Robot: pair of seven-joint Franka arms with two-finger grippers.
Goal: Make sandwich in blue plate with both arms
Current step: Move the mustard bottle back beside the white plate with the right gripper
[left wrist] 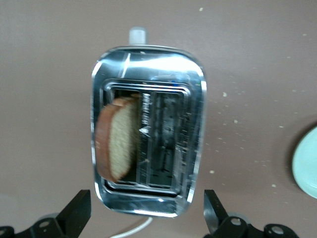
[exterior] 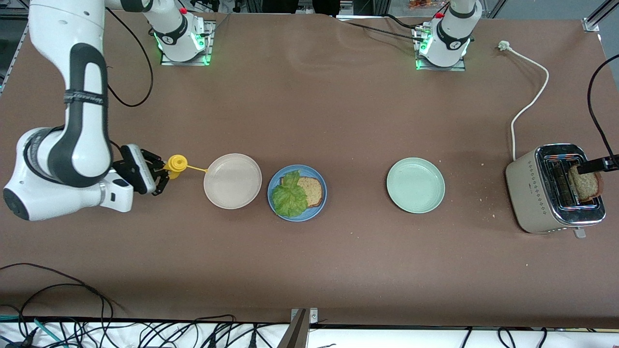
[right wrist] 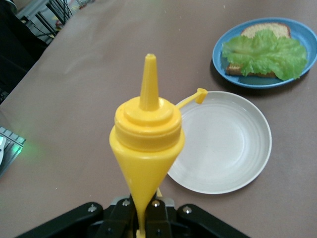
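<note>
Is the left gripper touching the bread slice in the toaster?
Apart. The left wrist view shows the left gripper open, its fingers spread wide above the toaster, with the bread slice standing untouched in one slot.

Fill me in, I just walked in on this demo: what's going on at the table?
A sandwich is half built. The blue plate holds one bread slice with a lettuce leaf on it. The right tool grips a yellow squeeze bottle beside the beige plate. The left tool hangs open over the toaster, where a second bread slice stands in one slot. The pale green plate has nothing on it.
</note>
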